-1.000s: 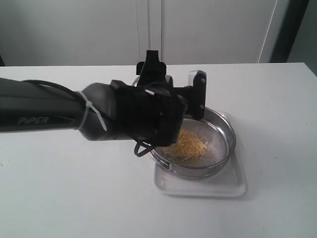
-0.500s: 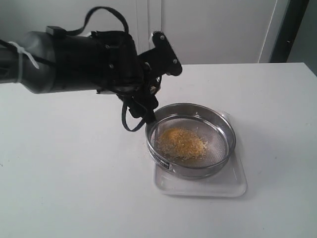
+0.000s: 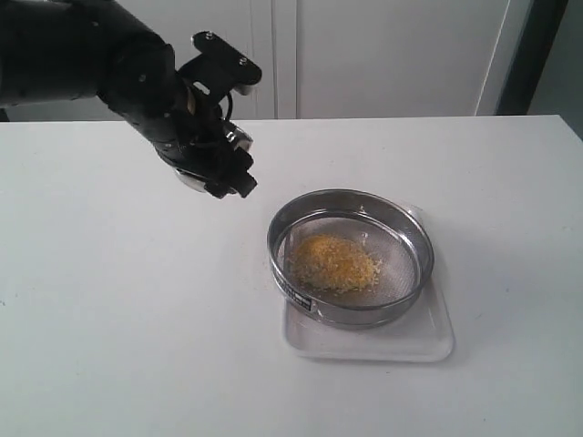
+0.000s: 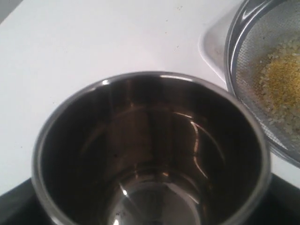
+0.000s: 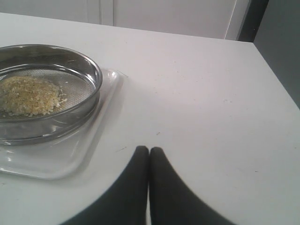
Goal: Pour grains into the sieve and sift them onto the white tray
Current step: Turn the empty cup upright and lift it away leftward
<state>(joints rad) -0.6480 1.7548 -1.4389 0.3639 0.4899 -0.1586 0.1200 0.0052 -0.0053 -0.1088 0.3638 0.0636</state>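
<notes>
Sieve: a wide, shallow round ring of stainless steel with a fine mesh bottom and a small dark label on its side wall; it is sitting on the white tray, right of centre in the exterior view.
Grains: a loose heap of tiny yellow granules mixed with paler beige grains is lying on the mesh, towards the left half of the sieve and not reaching the ring's right side.
White tray: a flat, smooth plastic rounded rectangle with a low raised rim is resting on the bench; its corners and near edge are showing beyond the sieve.
Bench: a plain, matte white surface is carrying the tray.
Steel cup: a round, polished metal cup with a thick rolled rim; its bare, shiny inside is showing reflections and a few tiny specks.
Left claw: the black claw is gripping the steel cup between its two fingers, hanging above the bench in the upper left of the exterior view, apart from the sieve.
Right claw: its two dark, smooth tapered fingers are pressing together with nothing between them, well above the bench.
</notes>
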